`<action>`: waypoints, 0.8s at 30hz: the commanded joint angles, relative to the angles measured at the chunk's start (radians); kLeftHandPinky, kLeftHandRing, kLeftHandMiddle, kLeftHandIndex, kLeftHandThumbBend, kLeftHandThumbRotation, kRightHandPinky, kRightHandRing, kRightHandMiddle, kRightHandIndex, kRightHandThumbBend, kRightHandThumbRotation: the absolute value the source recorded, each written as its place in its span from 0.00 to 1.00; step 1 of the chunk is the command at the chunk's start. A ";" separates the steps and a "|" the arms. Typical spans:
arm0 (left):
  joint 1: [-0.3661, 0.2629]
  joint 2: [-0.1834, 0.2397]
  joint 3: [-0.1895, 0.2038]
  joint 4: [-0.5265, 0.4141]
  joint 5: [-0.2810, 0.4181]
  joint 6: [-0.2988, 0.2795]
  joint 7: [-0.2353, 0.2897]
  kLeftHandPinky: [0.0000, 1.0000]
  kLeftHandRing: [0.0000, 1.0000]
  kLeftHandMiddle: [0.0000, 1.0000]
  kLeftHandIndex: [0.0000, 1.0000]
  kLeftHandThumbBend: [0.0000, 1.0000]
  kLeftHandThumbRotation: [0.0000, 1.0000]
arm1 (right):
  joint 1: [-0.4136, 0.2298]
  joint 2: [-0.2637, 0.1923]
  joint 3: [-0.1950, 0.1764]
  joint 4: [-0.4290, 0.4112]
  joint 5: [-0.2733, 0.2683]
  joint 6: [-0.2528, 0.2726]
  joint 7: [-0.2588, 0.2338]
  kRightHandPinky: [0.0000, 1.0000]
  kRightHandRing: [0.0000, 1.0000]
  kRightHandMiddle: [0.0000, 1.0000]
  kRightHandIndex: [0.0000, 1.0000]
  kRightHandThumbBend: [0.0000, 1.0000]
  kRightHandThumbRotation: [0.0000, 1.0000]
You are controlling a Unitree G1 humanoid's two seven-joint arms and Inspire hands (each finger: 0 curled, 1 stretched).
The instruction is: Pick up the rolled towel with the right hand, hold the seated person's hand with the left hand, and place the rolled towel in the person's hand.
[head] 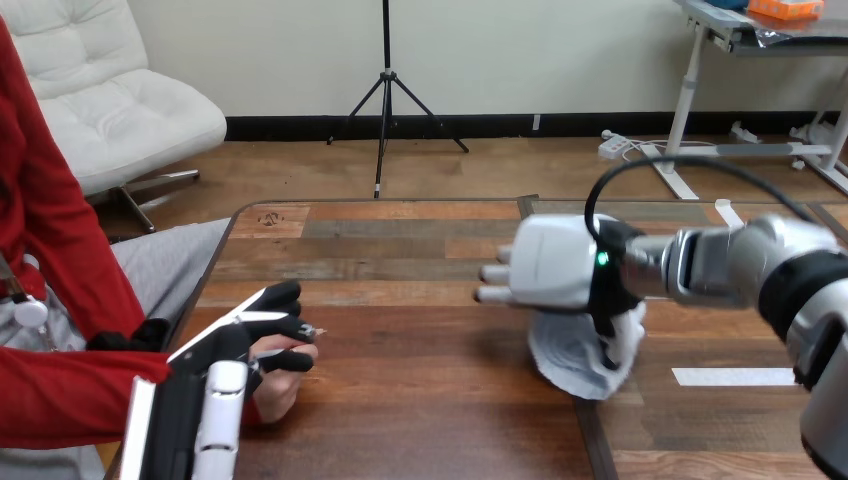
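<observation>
The rolled white towel [583,352] sits on the wooden table [400,250] at the right of centre. My right hand [550,262] is over it, back facing the camera, with its fingers open and pointing left; the towel's lower end touches or nearly touches the table. At the lower left the person's hand [280,380] rests on the table near its left edge, in a red sleeve. My left hand [262,318] is in the air well above the table, its black fingers partly hiding the person's hand.
A strip of white tape [733,377] lies on the table to the right of the towel. A seam [590,430] runs between two table tops below the towel. The table's left edge [205,280] is close to the person's hand.
</observation>
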 commanded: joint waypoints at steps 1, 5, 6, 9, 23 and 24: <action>0.001 -0.054 0.016 -0.056 -0.016 -0.043 -0.001 0.57 0.77 0.77 0.52 0.50 1.00 | 0.011 0.000 0.012 0.028 0.006 0.030 0.032 0.86 0.97 1.00 1.00 1.00 0.45; 0.013 -0.057 0.025 -0.054 -0.009 -0.057 0.007 0.57 0.76 0.77 0.52 0.49 1.00 | 0.014 -0.002 0.018 0.031 0.003 0.037 0.047 0.87 0.97 1.00 1.00 1.00 0.46; 0.015 -0.057 0.028 -0.052 -0.007 -0.060 0.009 0.56 0.76 0.77 0.52 0.49 1.00 | 0.016 -0.001 0.017 0.034 0.006 0.039 0.061 0.87 0.97 1.00 1.00 1.00 0.46; 0.021 -0.059 0.033 -0.048 -0.004 -0.065 0.013 0.56 0.75 0.77 0.52 0.48 1.00 | 0.019 0.002 0.019 0.041 0.011 0.043 0.086 0.89 0.97 1.00 1.00 1.00 0.46; 0.044 -0.071 0.046 -0.037 -0.008 -0.085 0.006 0.58 0.77 0.79 0.53 0.49 1.00 | 0.025 0.011 0.066 0.051 -0.022 0.098 0.159 0.90 0.95 0.98 1.00 1.00 0.48; 0.045 -0.070 0.045 -0.037 -0.011 -0.086 0.004 0.59 0.77 0.79 0.53 0.49 1.00 | 0.026 0.011 0.067 0.052 -0.021 0.099 0.164 0.89 0.94 0.97 0.99 1.00 0.47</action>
